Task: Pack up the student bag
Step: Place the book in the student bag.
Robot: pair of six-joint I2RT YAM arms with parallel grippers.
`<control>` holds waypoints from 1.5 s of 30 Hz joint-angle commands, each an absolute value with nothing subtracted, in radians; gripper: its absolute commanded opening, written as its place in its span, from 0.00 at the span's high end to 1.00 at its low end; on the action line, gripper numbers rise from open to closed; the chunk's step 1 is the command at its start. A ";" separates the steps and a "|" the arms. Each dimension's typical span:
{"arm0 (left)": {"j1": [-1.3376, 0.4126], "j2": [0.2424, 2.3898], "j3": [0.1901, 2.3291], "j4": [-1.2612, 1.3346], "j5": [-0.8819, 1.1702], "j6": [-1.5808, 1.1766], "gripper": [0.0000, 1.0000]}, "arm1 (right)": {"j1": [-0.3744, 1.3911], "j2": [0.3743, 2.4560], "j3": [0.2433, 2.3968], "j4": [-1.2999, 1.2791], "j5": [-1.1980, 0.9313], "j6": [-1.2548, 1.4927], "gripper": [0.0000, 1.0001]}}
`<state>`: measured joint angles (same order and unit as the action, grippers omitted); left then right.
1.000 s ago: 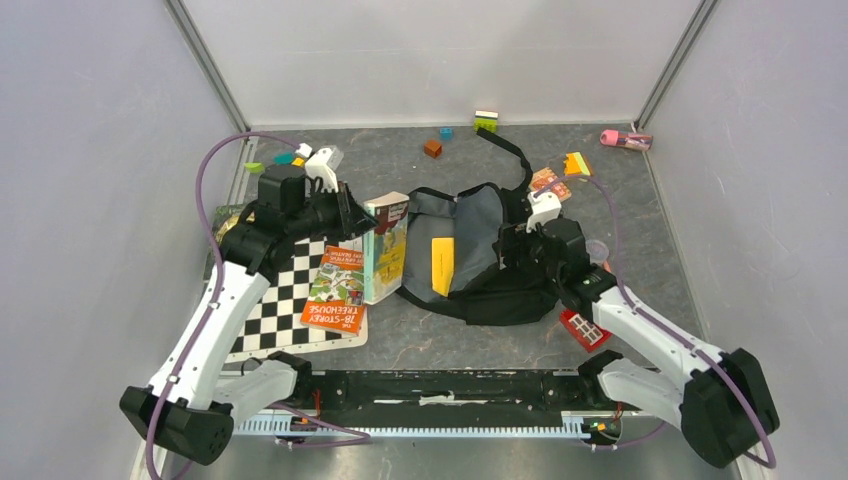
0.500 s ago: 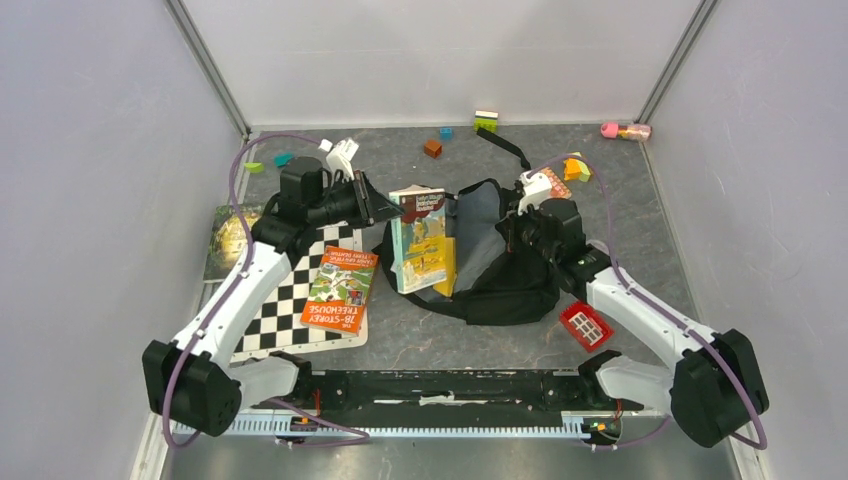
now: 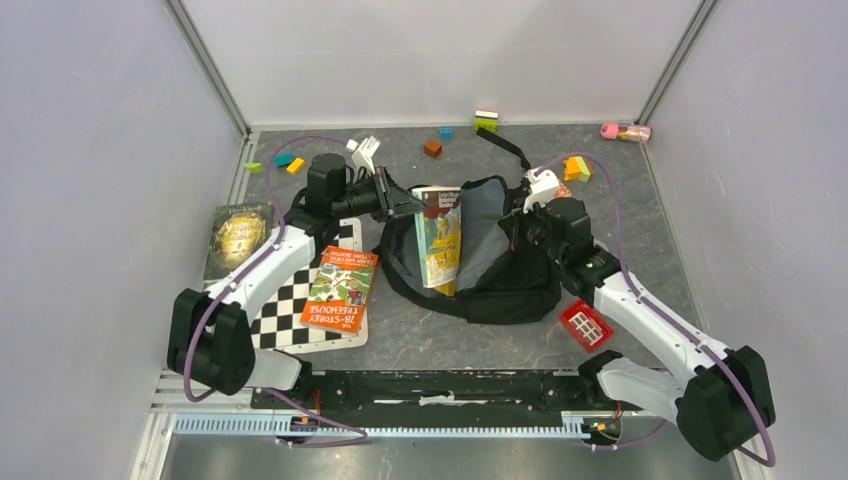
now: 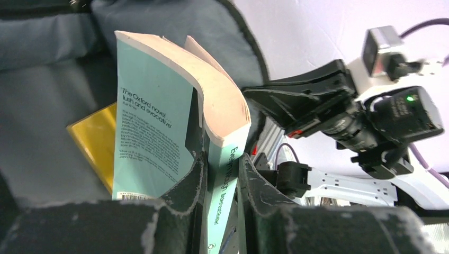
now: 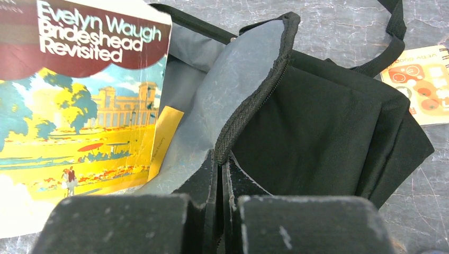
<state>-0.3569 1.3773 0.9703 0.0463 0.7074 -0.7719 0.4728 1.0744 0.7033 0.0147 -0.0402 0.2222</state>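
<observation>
**Paperback at the mouth of the open student bag**

The student bag (image 3: 510,290), a large black soft fabric backpack with a grey lining, lay near the middle of the grey marbled surface (image 3: 430,340), its mouth gaping toward the left arm. The right end effector (image 5: 219,159) had its fingers pressed together on the bag's zip-edged rim, pinching the flap of fabric and lining and holding it raised. The left end effector (image 4: 219,159) pinched a thick turquoise paperback book (image 3: 440,240) at its spine, one finger on each side. The book stood tilted over the bag's open mouth, with the grey lining behind it. A flat yellow rectangular item (image 5: 167,127) lay inside the bag, just behind the book.

Left of the bag, an orange paperback (image 3: 340,288) rested on a black-and-white chequered board (image 3: 285,310), with a dark green book (image 3: 237,235) beside the board. A small red grid-patterned item (image 3: 585,325) lay on the surface near the bag's right corner. Small coloured blocks (image 3: 432,147) were scattered along the far edge.
</observation>
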 commanded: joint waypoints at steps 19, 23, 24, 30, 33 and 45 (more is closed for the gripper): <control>-0.308 1.533 1.058 -0.166 0.406 -0.473 0.98 | 0.467 1.003 0.768 0.002 -0.007 0.212 1.00; -0.308 1.498 1.047 -0.205 0.246 -0.468 0.98 | 0.467 1.005 0.776 0.002 -0.006 0.209 1.00; -0.308 1.491 1.045 -0.212 0.224 -0.468 0.98 | 0.468 1.006 0.780 0.002 -0.006 0.209 1.00; -0.338 1.507 1.063 -0.289 0.102 -0.479 0.98 | 0.468 1.009 0.807 0.011 -0.025 0.227 1.00; -0.351 1.482 1.065 -0.326 0.024 -0.497 0.98 | 0.468 1.013 0.823 0.012 -0.035 0.229 1.00; -0.350 1.216 1.134 -0.274 0.335 -0.623 0.98 | 0.468 1.010 0.825 0.013 -0.026 0.222 1.00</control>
